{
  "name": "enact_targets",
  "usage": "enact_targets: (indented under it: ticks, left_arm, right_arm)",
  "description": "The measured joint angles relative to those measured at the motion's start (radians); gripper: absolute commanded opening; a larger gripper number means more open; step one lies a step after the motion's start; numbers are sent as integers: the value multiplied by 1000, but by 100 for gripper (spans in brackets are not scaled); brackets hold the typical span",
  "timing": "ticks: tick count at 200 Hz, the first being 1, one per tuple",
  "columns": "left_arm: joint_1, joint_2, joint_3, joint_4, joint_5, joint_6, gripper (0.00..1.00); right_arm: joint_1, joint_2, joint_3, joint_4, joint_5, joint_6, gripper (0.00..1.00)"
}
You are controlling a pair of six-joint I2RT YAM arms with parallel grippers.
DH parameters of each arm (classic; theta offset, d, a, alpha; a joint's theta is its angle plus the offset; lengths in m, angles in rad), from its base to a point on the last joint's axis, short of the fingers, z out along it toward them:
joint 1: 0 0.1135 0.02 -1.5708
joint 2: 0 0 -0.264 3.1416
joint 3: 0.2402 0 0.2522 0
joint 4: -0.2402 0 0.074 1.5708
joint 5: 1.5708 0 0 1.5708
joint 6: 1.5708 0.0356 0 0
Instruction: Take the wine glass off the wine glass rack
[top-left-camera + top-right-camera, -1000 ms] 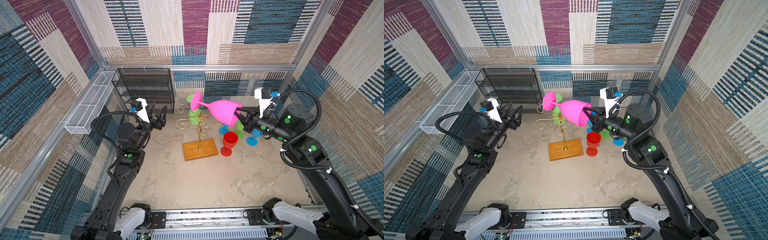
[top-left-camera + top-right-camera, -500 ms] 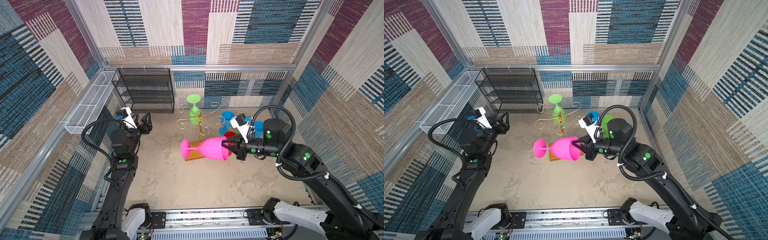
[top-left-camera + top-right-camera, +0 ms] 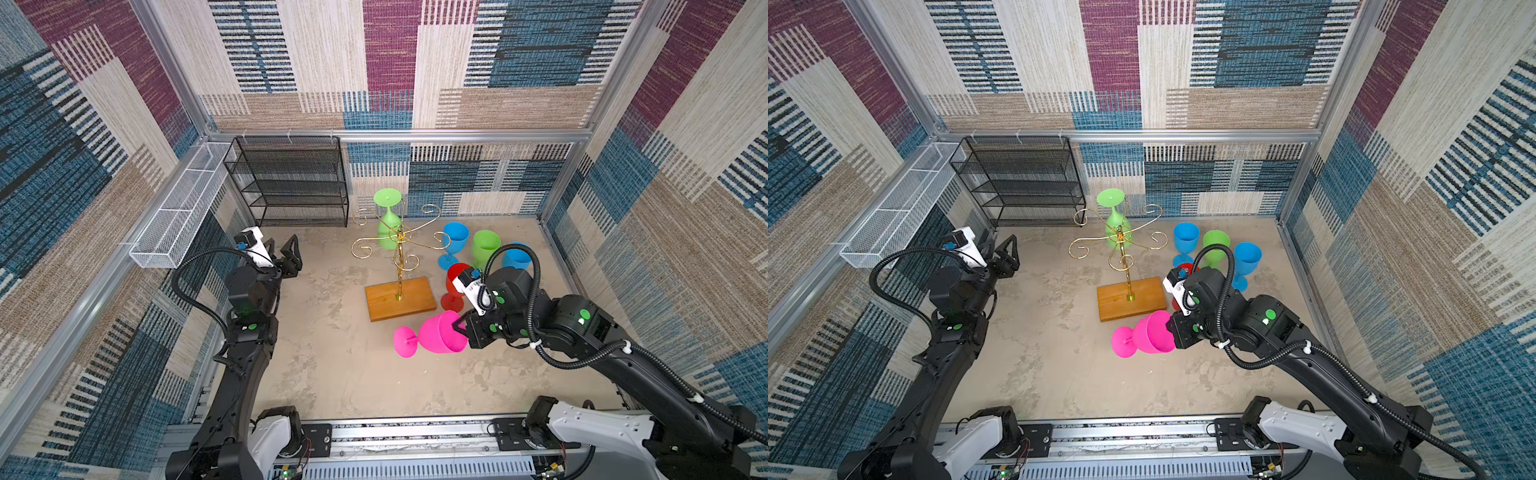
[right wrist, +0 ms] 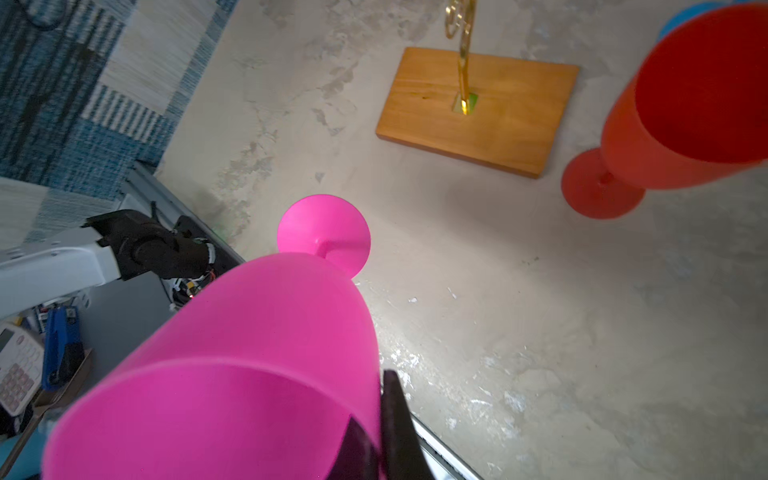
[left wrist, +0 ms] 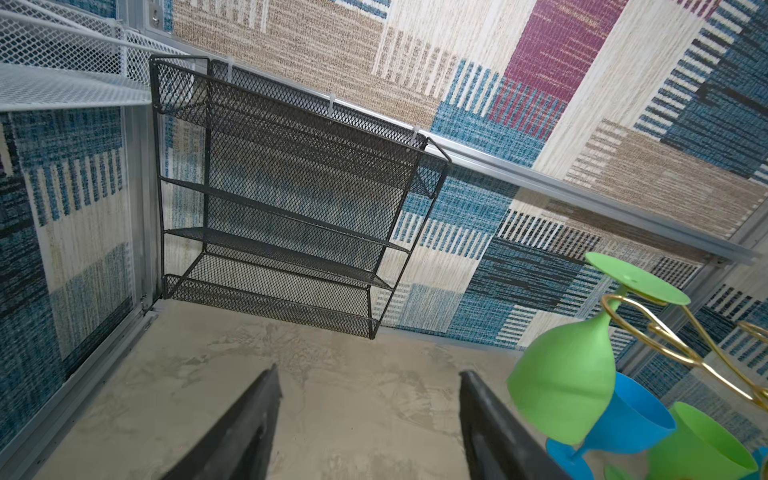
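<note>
The right arm's jaws are closed on the rim of the pink wine glass [image 3: 436, 338], which lies on its side low over the desk [image 3: 332, 374], in front of the wine glass rack [image 3: 401, 299] and clear of it. To set it down well: turn the foot downward, stay off the red glass [image 3: 454, 279], lower gently, then release. The left arm's jaws stand open and empty

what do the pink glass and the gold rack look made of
The pink wine glass: likely plastic, satin, slightly translucent; a dark shape shows through its wall in the right wrist view. The wine glass rack: thin polished gold metal wire, glinting. Its base: probably varnished wood, grain visible.
</note>
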Motion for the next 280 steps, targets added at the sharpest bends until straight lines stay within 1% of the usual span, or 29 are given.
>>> enact_targets:
  ticks: [27, 49, 89, 132, 175, 222, 233, 266, 280]
  left_arm:
    - [4, -1, -8, 11, 2, 0, 70]
    - [5, -6, -17, 8, 8, -1, 70]
    - [5, -16, -24, 7, 9, -1, 70]
    - [5, -23, -24, 2, 9, -1, 70]
    - [5, -28, -26, -5, 11, 0, 70]
    - [5, -28, -26, -5, 11, 0, 70]
    - [5, -28, -26, -5, 11, 0, 70]
    - [5, -28, -26, -5, 11, 0, 70]
    - [5, -28, -26, -5, 11, 0, 70]
  right_arm:
    - [0, 44, 24, -100, 82, 85, 0]
    - [0, 84, 32, -147, 129, 137, 0]
    - [-2, 174, 38, -172, 208, 190, 0]
    - [-50, 250, 21, -141, 241, 174, 0]
    - [-101, 281, 20, -88, 253, 124, 0]
    - [-125, 301, -11, -35, 249, 90, 2]
    - [-127, 307, -15, -26, 249, 85, 4]
    - [-132, 327, -19, -1, 248, 67, 15]
    - [-133, 330, -19, 8, 243, 59, 18]
